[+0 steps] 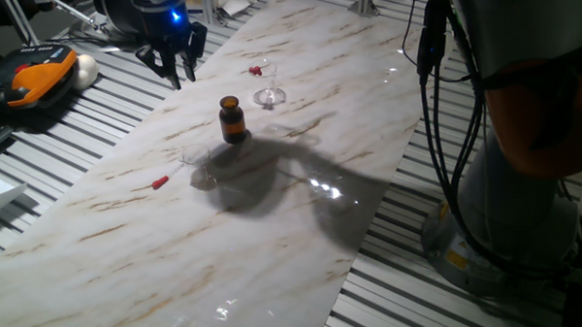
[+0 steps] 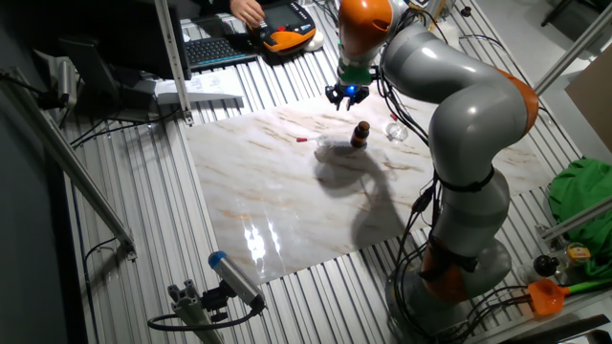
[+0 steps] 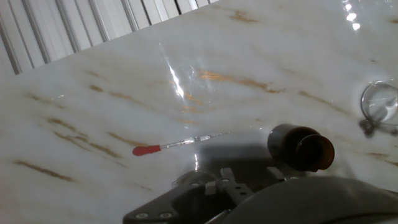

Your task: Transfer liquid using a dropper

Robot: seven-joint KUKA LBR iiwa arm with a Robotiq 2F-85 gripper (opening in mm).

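Marble tabletop (image 1: 269, 240) holds brown bottle (image 1: 232, 120), dropper (image 3: 177, 144), glasses.

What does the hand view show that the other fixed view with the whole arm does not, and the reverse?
Only the hand view clearly shows the dropper's thin glass tube. Only the fixed view shows the whole arm, the gripper above the slab, and a keyboard. Both share the marble slab, the bottle and the dropper's red bulb.
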